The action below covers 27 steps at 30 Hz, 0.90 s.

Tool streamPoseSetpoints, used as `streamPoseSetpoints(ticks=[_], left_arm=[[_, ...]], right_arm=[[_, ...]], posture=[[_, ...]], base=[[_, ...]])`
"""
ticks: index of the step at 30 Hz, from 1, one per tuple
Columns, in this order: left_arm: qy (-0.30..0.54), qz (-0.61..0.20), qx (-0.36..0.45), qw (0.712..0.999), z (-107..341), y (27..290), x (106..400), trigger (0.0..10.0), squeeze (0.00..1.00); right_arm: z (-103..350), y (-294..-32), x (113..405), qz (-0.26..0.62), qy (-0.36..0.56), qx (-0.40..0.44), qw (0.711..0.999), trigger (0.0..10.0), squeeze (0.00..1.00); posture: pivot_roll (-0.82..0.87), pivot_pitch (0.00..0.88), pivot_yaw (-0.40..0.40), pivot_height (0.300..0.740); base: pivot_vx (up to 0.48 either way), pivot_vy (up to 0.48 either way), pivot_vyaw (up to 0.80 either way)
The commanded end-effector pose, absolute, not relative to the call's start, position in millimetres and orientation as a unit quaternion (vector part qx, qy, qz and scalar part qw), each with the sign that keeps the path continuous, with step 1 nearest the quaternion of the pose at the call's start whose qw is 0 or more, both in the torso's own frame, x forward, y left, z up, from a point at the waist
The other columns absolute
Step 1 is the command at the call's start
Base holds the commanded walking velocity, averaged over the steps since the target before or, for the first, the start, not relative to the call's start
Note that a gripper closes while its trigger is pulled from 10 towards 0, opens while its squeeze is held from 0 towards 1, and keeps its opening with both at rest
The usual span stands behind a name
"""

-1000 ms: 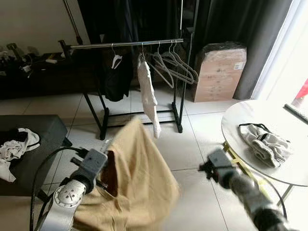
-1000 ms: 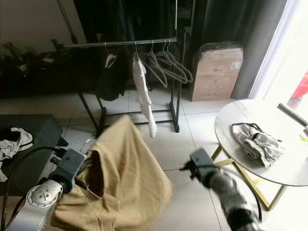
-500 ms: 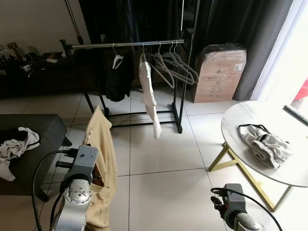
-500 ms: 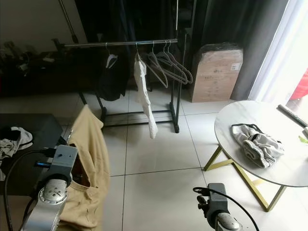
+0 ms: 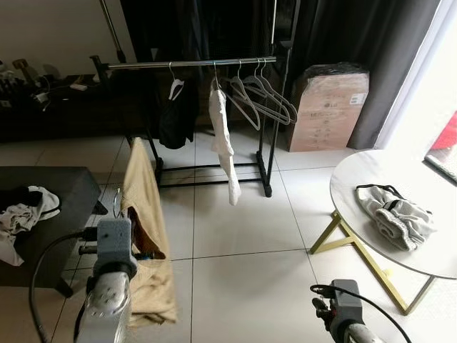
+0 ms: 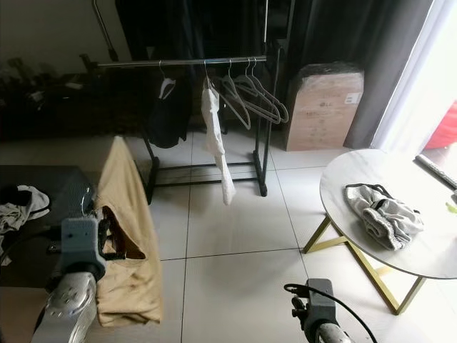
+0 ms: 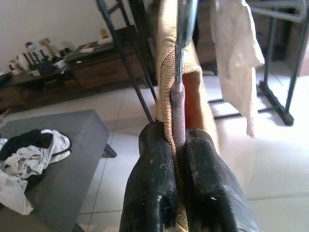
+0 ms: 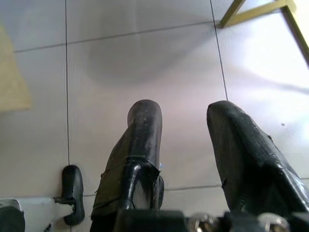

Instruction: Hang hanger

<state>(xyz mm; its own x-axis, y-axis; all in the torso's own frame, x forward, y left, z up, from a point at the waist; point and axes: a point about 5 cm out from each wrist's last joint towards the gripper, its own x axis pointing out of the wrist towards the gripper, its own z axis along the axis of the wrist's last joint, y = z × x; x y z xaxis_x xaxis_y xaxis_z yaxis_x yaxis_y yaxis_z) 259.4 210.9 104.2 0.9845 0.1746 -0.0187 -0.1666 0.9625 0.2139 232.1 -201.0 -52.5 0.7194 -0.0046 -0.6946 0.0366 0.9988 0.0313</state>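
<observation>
A: Pale glossy tiles [image 5: 235, 236] cover the floor, with thin dark grout lines. What stands on them?

B: A black clothes rack [image 5: 265, 143] with a metal rail [image 5: 186, 63] near the back wall, before dark curtains [image 5: 343, 36]. On the rail hang a black garment [image 5: 177, 118], a white garment [image 5: 223, 139] and several bare hangers [image 5: 260, 100].

A: And the sides of the room?

B: On the robot's right, a round white table [image 5: 371, 179] on gold legs, with a grey garment [image 5: 395, 216] lying on it. A cardboard box [image 5: 326, 107] stands beside the curtains. On the left, a dark bench [image 5: 57, 207] carries crumpled white and black clothes [image 5: 25, 211], and a low dark cabinet [image 5: 57, 107] with small items on top runs along the wall.

A: Where is the hanger?

B: The hanger [image 7: 186, 29] carries a tan garment [image 5: 146, 229] and is held up at the robot's lower left, well short of the rack. The left gripper [image 7: 177, 137] has its fingers pressed together on the hanger's neck, with the cloth's collar caught alongside.

A: The other arm?

B: The right gripper [image 8: 186, 118] hangs low over the bare tiles, fingers apart, holding nothing.
</observation>
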Motion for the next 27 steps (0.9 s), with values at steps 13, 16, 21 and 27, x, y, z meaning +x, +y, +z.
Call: streamPoseSetpoints(ticks=[13,16,21,27], left_arm=[[0.024,0.092,0.088,0.992,91.3,216.7,250.6,10.0,0.0],[0.031,0.103,0.077,0.991,88.4,217.1,249.3,10.0,0.0],[0.028,0.112,0.068,0.991,87.7,219.6,248.5,10.0,0.0],[0.026,0.116,0.067,0.991,88.7,220.9,248.6,10.0,0.0]], right_arm=[[-73.0,-192.6,202.2,-0.006,0.43,0.012,0.903,10.0,0.0],[-73.4,-192.4,201.4,-0.003,0.431,0.013,0.902,10.0,0.0],[-73.6,-192.9,200.7,0.0,0.432,0.014,0.902,10.0,0.0],[-74.3,-196.5,198.7,-0.015,0.433,0.025,0.901,10.0,0.0]], posture=[[0.0,0.063,-0.003,0.74],[0.0,0.057,-0.007,0.74],[0.0,0.05,-0.009,0.74],[0.0,0.045,-0.01,0.74]], base=[[0.0,0.0,0.0],[0.184,0.0,0.14],[0.34,0.0,0.54],[0.371,0.0,0.0]])
